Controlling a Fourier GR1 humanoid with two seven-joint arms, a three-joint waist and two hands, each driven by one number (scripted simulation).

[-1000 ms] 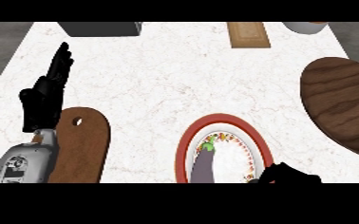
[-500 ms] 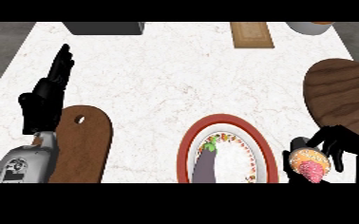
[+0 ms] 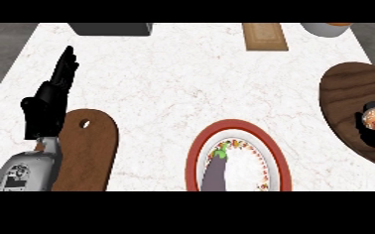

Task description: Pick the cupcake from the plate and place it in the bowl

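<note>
- Our left hand [image 3: 50, 99] rested open, well to the left of the plate [image 3: 196, 153], its fingers straight and pointing up and away from us.
- Our left forearm [image 3: 28, 171], grey, rose from the lower edge to that hand, lower and further left than the plate.
- Our right hand [image 3: 365, 128] showed only as a dark sliver at the right edge, right of the plate; we could not tell how its fingers lay.
</note>
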